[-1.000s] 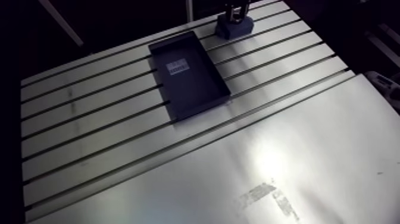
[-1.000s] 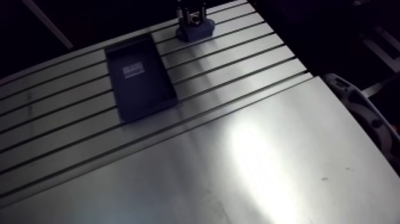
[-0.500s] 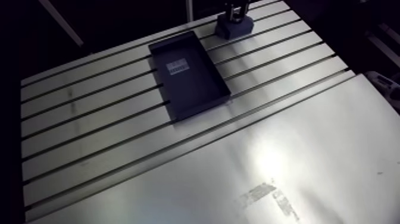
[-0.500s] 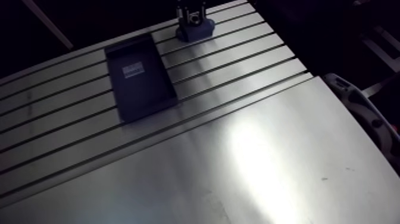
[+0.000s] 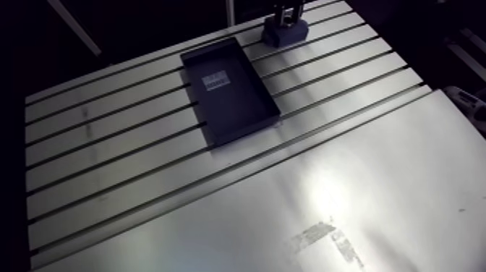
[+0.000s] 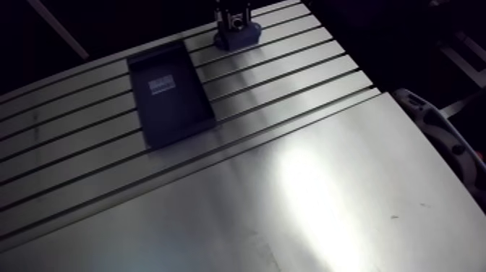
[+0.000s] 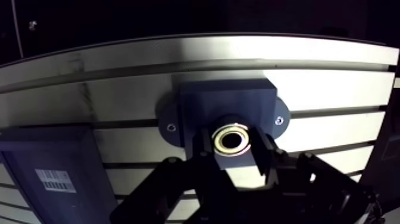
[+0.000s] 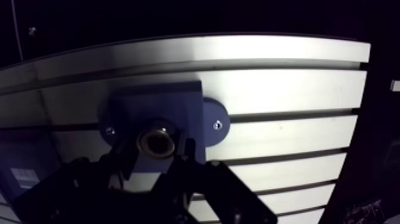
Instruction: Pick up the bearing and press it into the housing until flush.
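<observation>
- Two fingers (image 7: 205,150) of the gripper (image 7: 233,156) set narrow, one on each side of the bearing (image 7: 233,140) and pressed against it.
- Holds the bearing right at the round hole in the housing (image 7: 226,98), directly under the gripper.
- Cannot tell from the wrist view whether the bearing lies level with the housing's top face or stands above it.
- Shows the bearing as a pale metal ring with a dark middle, framed by the dark fingertips.
- Under and just ahead of the fingers: the housing, a dark blue block with a rounded ear on each side.
- On each ear, one small screw (image 7: 278,120), both clear of the fingers.
- Beneath the housing and the gripper: the table (image 7: 333,89), bright aluminium with long dark slots running crosswise to the fingers.
- Off to one side of the gripper, near the housing but not touching it: a dark shallow tray (image 7: 36,149) with a white label (image 7: 55,180) on its floor.
- From the arm view: comes down at the table's far end onto the housing, with the tray beside it.
- Well apart from the gripper, on the table's near part: a smooth metal sheet (image 5: 376,181) with a smudged patch.
</observation>
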